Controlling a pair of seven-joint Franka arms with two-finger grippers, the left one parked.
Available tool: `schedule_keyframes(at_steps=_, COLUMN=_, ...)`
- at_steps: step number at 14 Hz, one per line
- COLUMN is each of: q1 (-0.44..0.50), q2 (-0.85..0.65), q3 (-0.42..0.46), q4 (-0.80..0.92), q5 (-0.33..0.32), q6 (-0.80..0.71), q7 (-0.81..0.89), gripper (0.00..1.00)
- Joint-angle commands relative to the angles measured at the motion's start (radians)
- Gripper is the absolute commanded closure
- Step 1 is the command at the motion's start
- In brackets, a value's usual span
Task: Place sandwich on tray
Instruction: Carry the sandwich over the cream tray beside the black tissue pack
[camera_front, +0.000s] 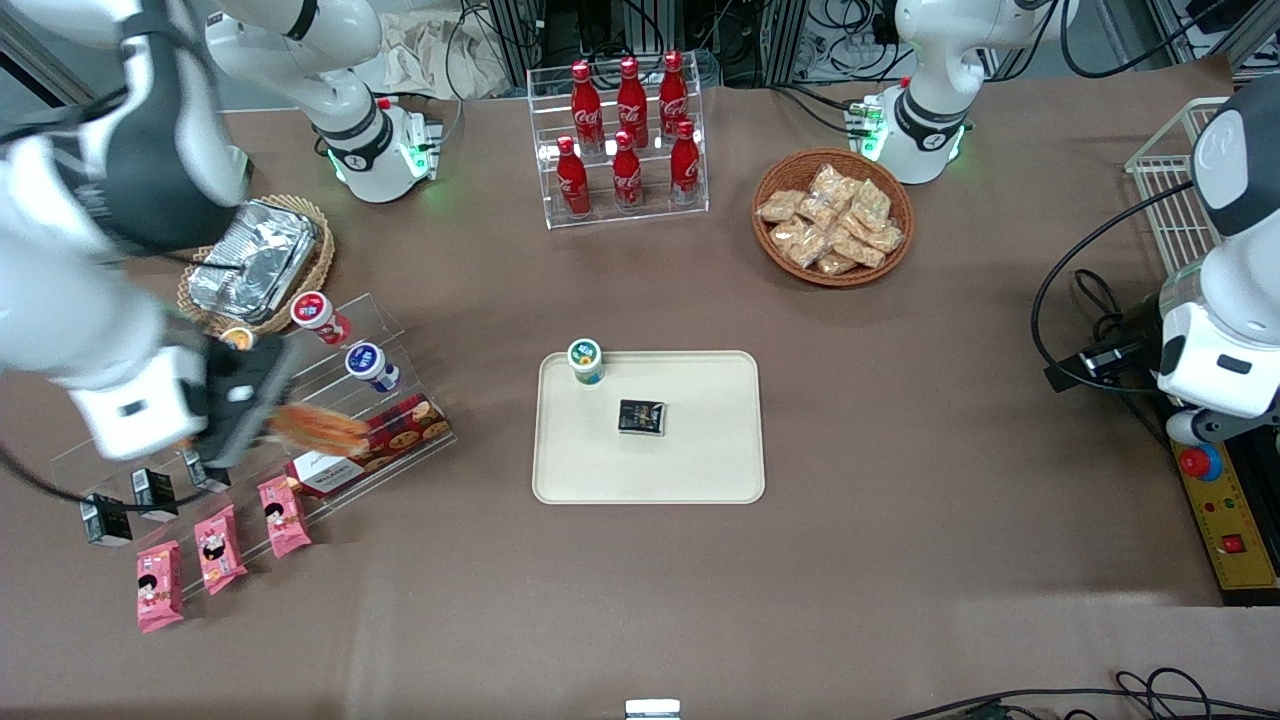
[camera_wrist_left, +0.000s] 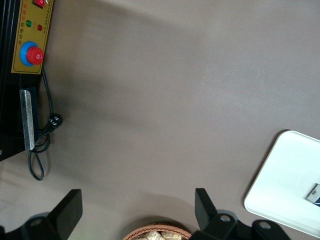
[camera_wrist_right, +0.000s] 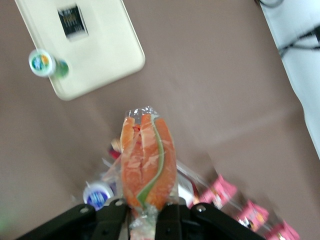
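Observation:
My right gripper (camera_front: 262, 420) is shut on the sandwich (camera_front: 318, 428), a clear-wrapped wedge with orange filling and a pale green stripe, and holds it in the air above the clear tiered snack shelf (camera_front: 395, 330). In the right wrist view the sandwich (camera_wrist_right: 148, 162) sticks out from between the two black fingers (camera_wrist_right: 112, 220), with the gripper (camera_wrist_right: 147, 217) clamped on its wrapped end. The cream-beige tray (camera_front: 700, 470) lies at the table's middle, well apart from the gripper toward the parked arm's end; it also shows in the right wrist view (camera_wrist_right: 107, 55). It holds a small green-lidded cup (camera_front: 585, 360) and a dark packet (camera_front: 641, 417).
The shelf carries small cups (camera_front: 372, 365), a red cookie box (camera_front: 385, 440), black cartons (camera_front: 152, 490) and pink packets (camera_front: 215, 548). A foil container in a wicker basket (camera_front: 255, 262) stands beside it. A cola bottle rack (camera_front: 625, 140) and a snack basket (camera_front: 832, 215) stand farther from the camera.

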Motion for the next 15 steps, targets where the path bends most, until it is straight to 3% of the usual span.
schedule_keyframes(at_steps=1, q1=0.099, q2=0.042, q3=-0.014, q4=-0.005, q5=0.013, q6=0.061, q7=0.117, gripper=0.93)
schedule_keyframes(at_steps=10, q1=0.351, q2=0.294, q3=-0.014, q4=-0.005, q5=0.011, q6=0.497, q7=0.146, gripper=0.93)
schedule_keyframes(at_steps=15, q1=0.38, q2=0.415, q3=-0.014, q4=-0.005, q5=0.011, q6=0.615, q7=0.145, gripper=0.92)
